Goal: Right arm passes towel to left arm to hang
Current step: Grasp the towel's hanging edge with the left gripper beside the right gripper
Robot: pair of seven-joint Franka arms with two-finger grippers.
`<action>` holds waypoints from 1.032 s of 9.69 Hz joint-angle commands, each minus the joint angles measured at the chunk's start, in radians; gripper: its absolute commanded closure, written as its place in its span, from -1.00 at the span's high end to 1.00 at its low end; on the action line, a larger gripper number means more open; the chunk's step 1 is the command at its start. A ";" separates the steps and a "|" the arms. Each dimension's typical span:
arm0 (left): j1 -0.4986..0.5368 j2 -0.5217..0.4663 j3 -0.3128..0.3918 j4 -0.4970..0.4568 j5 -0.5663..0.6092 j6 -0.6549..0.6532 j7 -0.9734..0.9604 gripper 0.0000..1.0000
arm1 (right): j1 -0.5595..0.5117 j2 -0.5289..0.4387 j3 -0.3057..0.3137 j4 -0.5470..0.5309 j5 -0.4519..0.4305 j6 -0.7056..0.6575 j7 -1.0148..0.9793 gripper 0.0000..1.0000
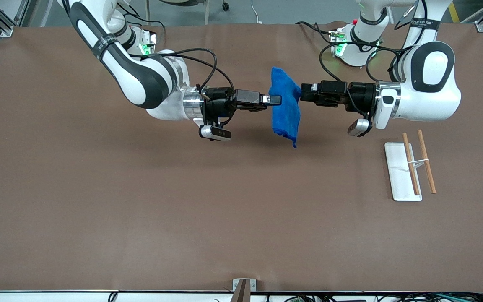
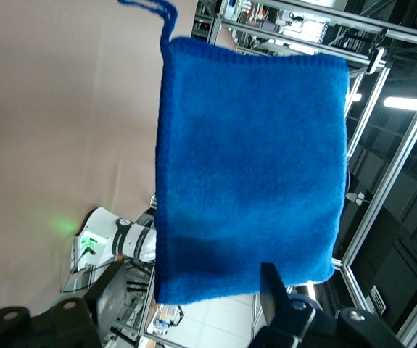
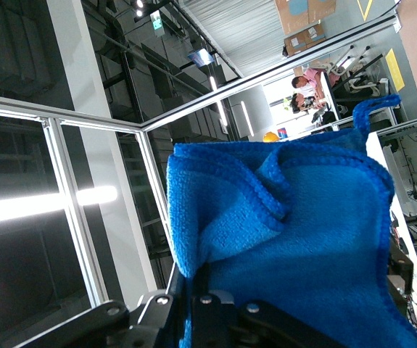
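Front view showed the towel (image 1: 285, 105) hanging above the desk (image 1: 141, 209) between both arms, mid-handover. The right tool (image 1: 276, 100) pinched its edge. The left tool (image 1: 303, 93) met the cloth, fingers seemingly spread around it in the wrist view, not yet clamped. Next likely required the left tool closing before the right let go.

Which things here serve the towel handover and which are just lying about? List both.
Job in hand:
- bright blue soft microfibre towel, held in the air over the table's middle
- right gripper, shut on the towel
- left gripper, at the towel's edge, grip unclear
- flat white rectangular rack base, toward the left arm's end
- two brown wooden bars of the rack, for hanging the towel

Lying about:
- nothing on the table
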 commanded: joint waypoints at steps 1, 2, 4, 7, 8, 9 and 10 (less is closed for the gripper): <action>-0.004 0.027 -0.007 -0.031 -0.015 0.027 0.052 0.65 | -0.004 0.003 0.014 0.002 0.034 -0.006 -0.025 -1.00; 0.002 0.027 -0.007 -0.034 -0.015 0.026 0.062 0.66 | -0.006 0.003 0.014 0.002 0.034 -0.006 -0.025 -1.00; 0.005 0.035 -0.007 -0.033 -0.015 0.025 0.070 0.66 | -0.006 0.003 0.014 0.002 0.034 -0.006 -0.025 -1.00; -0.001 0.042 -0.007 -0.019 -0.029 0.055 0.090 0.15 | -0.006 0.003 0.014 0.002 0.034 -0.006 -0.025 -1.00; 0.000 0.042 -0.007 -0.012 -0.029 0.056 0.090 -0.44 | -0.006 0.003 0.014 0.002 0.034 -0.006 -0.025 -1.00; -0.001 0.042 -0.005 0.002 -0.028 0.070 0.087 -0.84 | -0.006 0.003 0.014 0.002 0.034 -0.006 -0.025 -1.00; 0.003 0.041 -0.005 0.014 -0.028 0.075 0.082 -1.00 | -0.006 0.003 0.014 0.002 0.034 -0.006 -0.025 -1.00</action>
